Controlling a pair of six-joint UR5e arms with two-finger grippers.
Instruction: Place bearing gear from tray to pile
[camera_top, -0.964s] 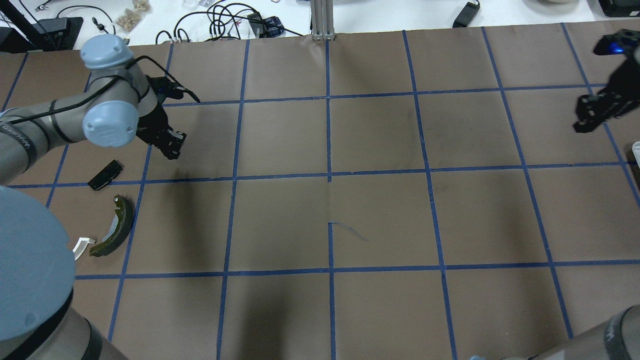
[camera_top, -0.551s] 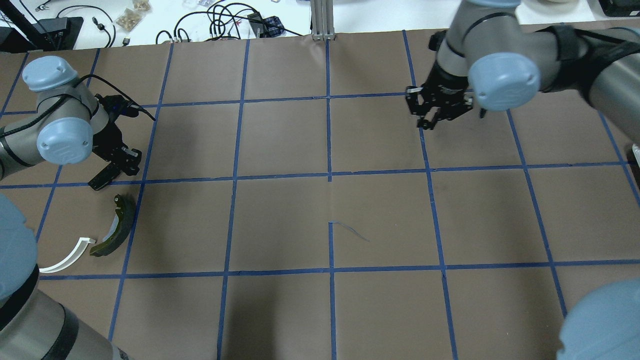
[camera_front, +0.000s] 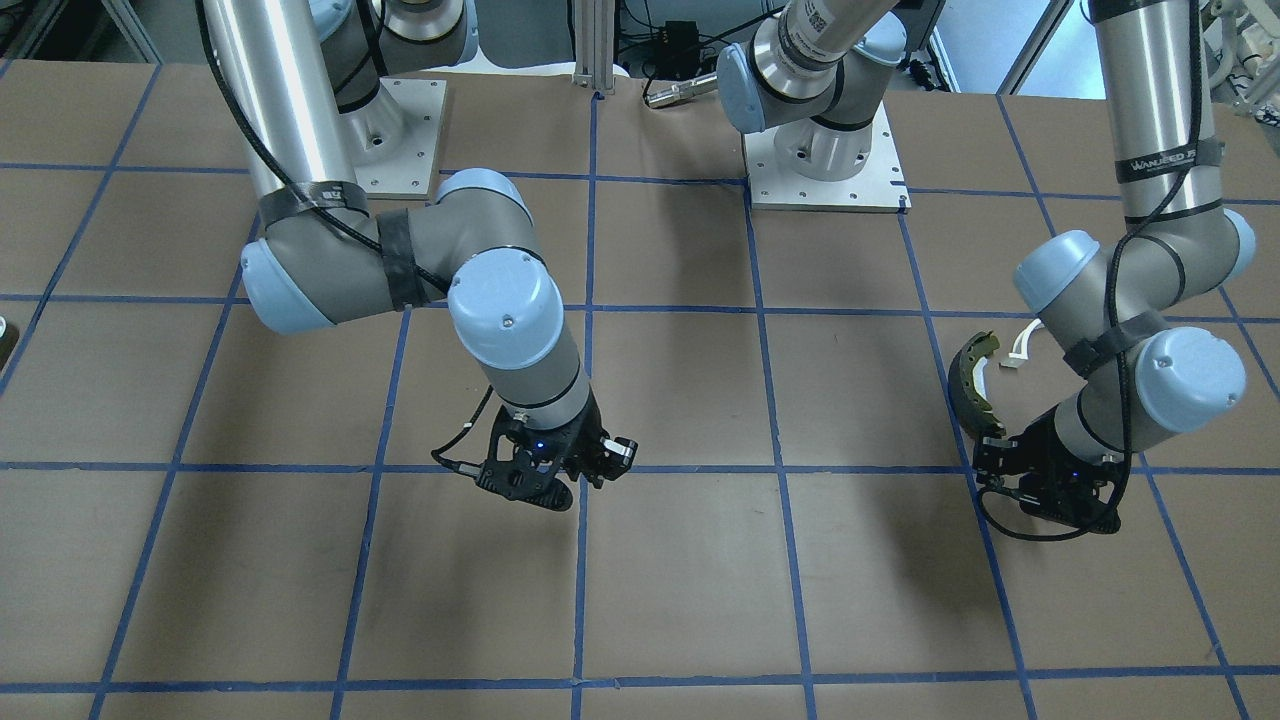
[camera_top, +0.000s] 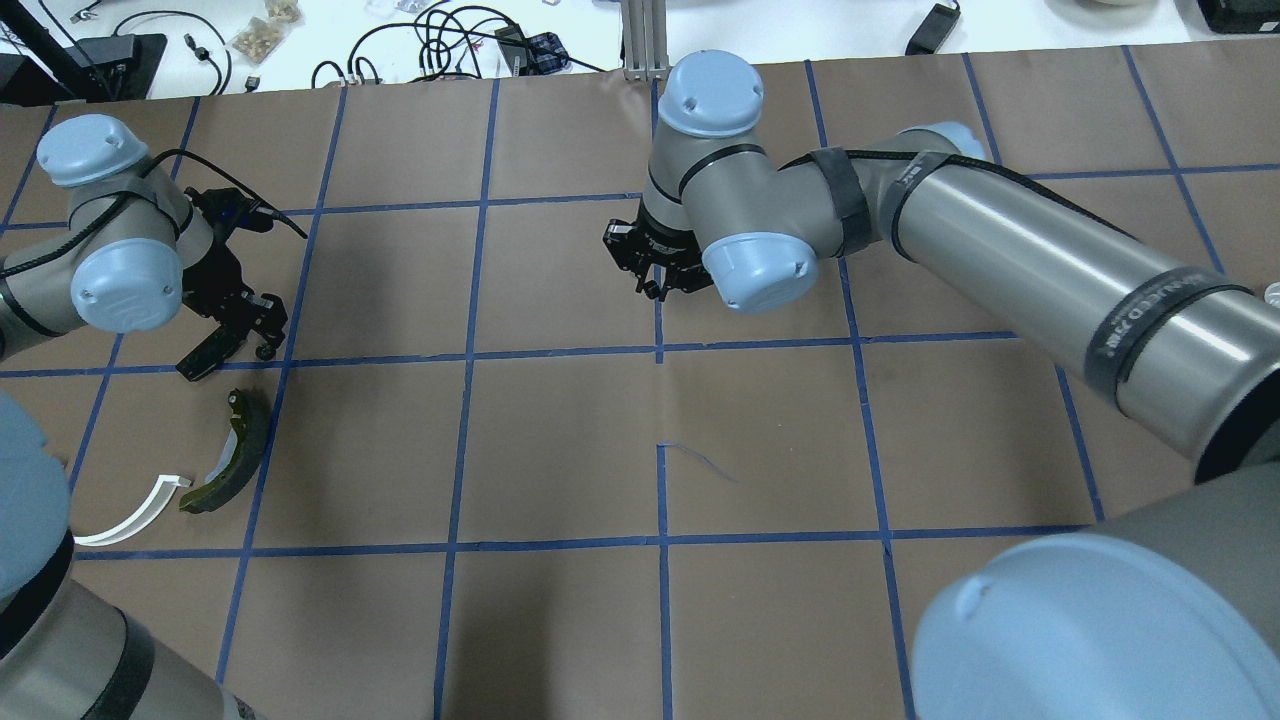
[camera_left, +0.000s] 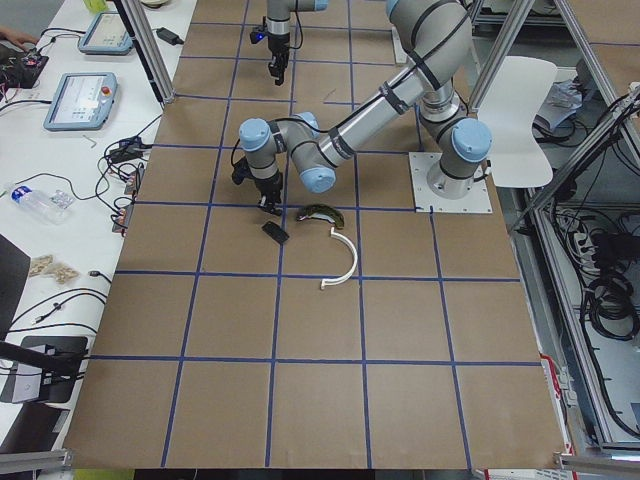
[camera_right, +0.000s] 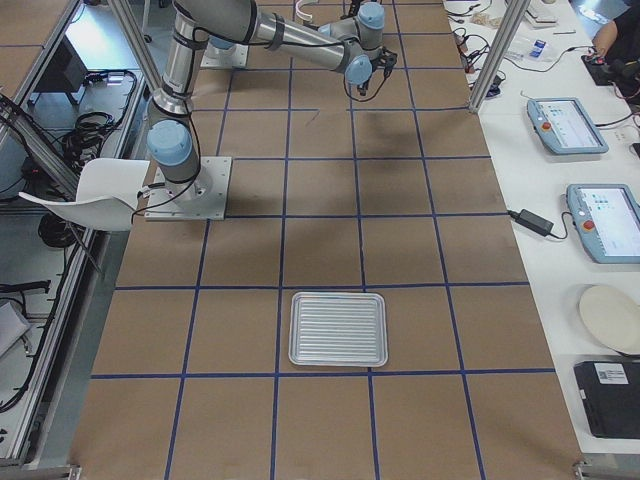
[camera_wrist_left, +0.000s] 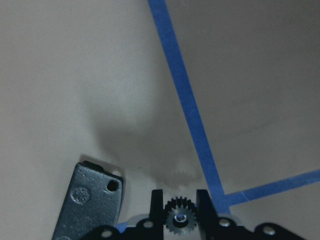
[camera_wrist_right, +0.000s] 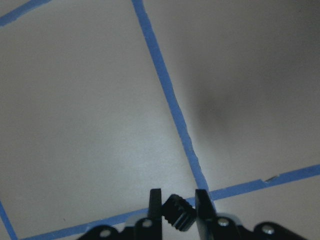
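Note:
My left gripper is opening to let go of a small black toothed bearing gear just above the paper, next to the dark flat pad plate. In the overhead view the left gripper is at the pile: pad plate, olive brake shoe, white arc. My right gripper is shut on another small black gear. It hangs over the table's centre line. The ribbed metal tray lies bare in the exterior right view.
Brown paper with a blue tape grid covers the table. A vertical post stands at the far edge, with cables and small items on the white bench behind it. The right arm's long links cross the right half.
The right arm swept from the far right edge across to the table's centre. The left gripper moved left and toward the pad plate, then held there.

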